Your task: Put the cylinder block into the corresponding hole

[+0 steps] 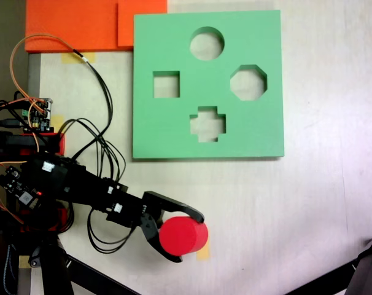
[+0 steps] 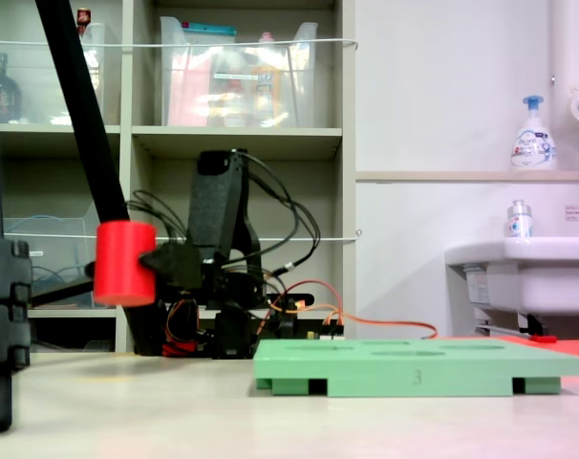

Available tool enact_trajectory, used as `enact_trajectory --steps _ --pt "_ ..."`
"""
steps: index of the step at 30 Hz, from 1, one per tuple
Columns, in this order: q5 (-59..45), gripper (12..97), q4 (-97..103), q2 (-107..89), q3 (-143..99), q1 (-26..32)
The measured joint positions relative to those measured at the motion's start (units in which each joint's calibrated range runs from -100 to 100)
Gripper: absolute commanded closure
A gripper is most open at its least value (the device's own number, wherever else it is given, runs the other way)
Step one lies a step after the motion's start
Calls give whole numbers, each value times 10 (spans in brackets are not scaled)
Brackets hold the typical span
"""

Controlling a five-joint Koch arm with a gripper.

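Because the cylinder block (image 1: 183, 236) is smooth and round, I worry most that it could slip out of my end effector (image 1: 189, 236) on the way over. The two black jaws are clamped on its sides, one above and one below as the top-down fixed view shows it. In the low fixed view the block (image 2: 124, 264) hangs clear above the tabletop (image 1: 309, 209), so a slip would drop it and let it roll off.

The block is near the front edge of the tabletop, well apart from the green foam board (image 1: 174, 132), which lies toward the back edge. The round hole (image 1: 207, 43) sits close to the board's far edge — so I have a long reach past three other holes. The octagon hole (image 1: 248, 82) looks almost round, and I could drop the block there by mistake. The round hole looks about as wide as the block, so if I come down tilted or a bit off, the flat end could catch on the rim and sit crooked.

The board looks soft, thick and matte, with clean-cut holes: square (image 1: 166, 85), cross (image 1: 207, 124), octagon, circle. The block is bright red and shiny-smooth. Loose wires (image 1: 103, 153) trail by the arm — they could snag.
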Motion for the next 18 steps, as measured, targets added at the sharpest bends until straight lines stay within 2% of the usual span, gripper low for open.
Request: enact_trajectory --steps 15,18 --pt "-9 695 0 -289 -62 117" --pt "-18 760 -4 -317 -62 132"
